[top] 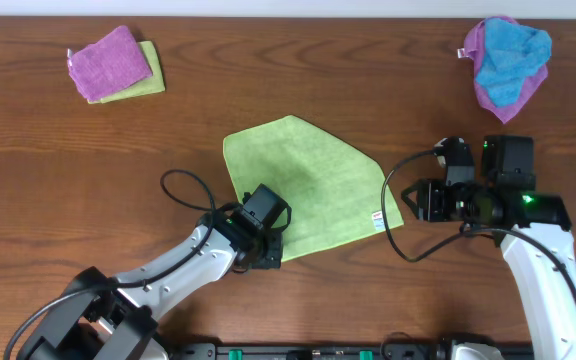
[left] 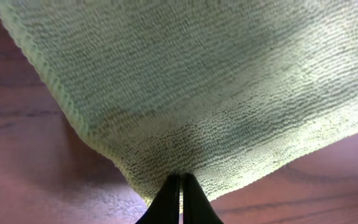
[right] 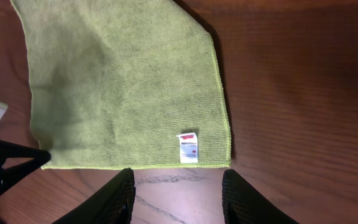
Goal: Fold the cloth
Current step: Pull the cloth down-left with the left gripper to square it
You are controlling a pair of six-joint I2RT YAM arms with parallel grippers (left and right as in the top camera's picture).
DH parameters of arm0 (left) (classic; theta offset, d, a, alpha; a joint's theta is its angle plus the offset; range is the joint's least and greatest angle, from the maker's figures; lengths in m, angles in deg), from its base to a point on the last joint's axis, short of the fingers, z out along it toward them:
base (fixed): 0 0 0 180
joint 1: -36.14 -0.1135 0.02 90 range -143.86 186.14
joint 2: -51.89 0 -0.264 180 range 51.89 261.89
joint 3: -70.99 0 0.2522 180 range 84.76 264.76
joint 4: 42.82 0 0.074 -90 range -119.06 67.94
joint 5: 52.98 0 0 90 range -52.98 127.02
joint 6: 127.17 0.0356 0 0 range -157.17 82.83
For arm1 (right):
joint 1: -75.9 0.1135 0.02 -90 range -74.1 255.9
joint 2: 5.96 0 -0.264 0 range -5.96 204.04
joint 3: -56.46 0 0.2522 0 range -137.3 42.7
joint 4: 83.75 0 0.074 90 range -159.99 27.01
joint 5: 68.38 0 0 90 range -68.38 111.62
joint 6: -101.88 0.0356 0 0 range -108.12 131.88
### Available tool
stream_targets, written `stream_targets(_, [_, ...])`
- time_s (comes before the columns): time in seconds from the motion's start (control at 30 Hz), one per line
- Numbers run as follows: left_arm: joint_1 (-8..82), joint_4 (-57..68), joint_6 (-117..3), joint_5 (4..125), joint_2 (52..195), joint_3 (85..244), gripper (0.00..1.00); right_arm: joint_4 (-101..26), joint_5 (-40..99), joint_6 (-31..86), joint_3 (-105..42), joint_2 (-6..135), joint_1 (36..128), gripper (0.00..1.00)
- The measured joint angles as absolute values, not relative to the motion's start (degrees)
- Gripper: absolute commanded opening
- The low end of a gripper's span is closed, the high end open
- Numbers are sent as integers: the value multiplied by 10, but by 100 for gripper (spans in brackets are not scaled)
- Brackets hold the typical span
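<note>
The cloth [top: 303,185], a lime-green towel, lies flat in the middle of the table with one far corner folded in. Its white label [top: 378,218] is at the right corner. My left gripper [top: 273,252] is at the near corner. In the left wrist view this gripper [left: 180,177] is shut, its tips pinching the cloth's edge [left: 197,81]. My right gripper [top: 408,200] hovers just right of the label corner. In the right wrist view it [right: 178,186] is open with bare wood between the fingers, just short of the cloth's hem [right: 123,81] and label [right: 188,147].
A purple cloth [top: 111,62] on a duller yellow-green one [top: 150,84] lies at the far left. A blue cloth on a purple one [top: 508,55] lies at the far right. Black cables [top: 180,188] loop beside each arm.
</note>
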State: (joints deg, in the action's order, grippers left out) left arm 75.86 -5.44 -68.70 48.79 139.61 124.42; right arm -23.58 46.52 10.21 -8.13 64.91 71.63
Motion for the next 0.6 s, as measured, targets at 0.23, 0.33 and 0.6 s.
stream_targets(0.23, [758,-55,-687,479,1396,1244,6,-236,465,102,-81,649,716,46])
stream_targets(0.33, [758,-35,-685,467,1396,1244,6,-236,465,102,-81,649,716,46])
stream_targets(0.6, [760,84,-682,401,1392,1251,6,-239,462,102,-81,649,716,45])
